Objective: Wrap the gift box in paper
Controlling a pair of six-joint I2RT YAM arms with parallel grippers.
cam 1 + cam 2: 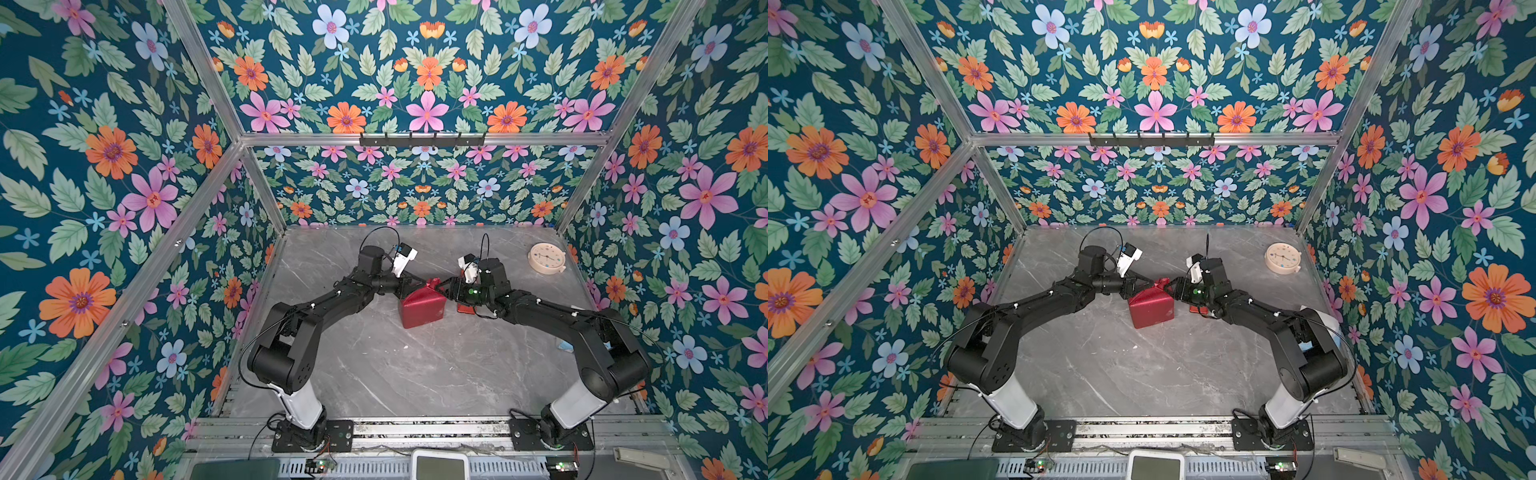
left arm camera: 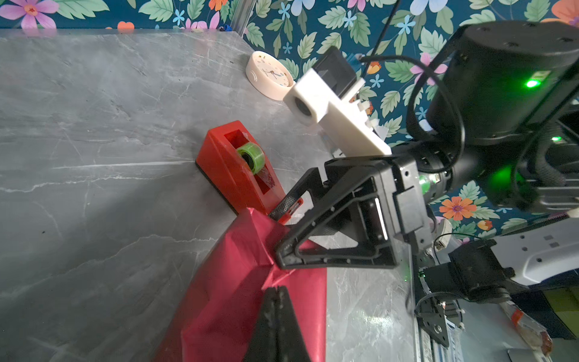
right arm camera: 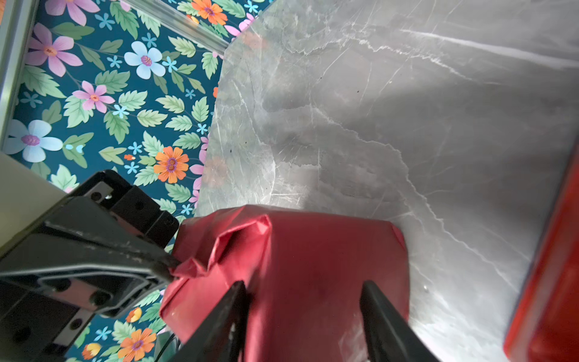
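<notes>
Between both jaws on the desk (image 1: 415, 374): the paper (image 1: 422, 307), gift box hidden inside. Jaws of left gripper (image 2: 275, 290) look pinched on its crumpled flap; right gripper (image 3: 300, 313) jaws apart, paper dead ahead.

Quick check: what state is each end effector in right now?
Left end effector: closed, pinching a crumpled fold of the paper.
Right end effector: open, jaws apart at the paper.

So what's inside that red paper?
Nothing inside shows. The red paper is folded into a box shape and closed on every visible side, so whatever it hides can't be seen.
</notes>
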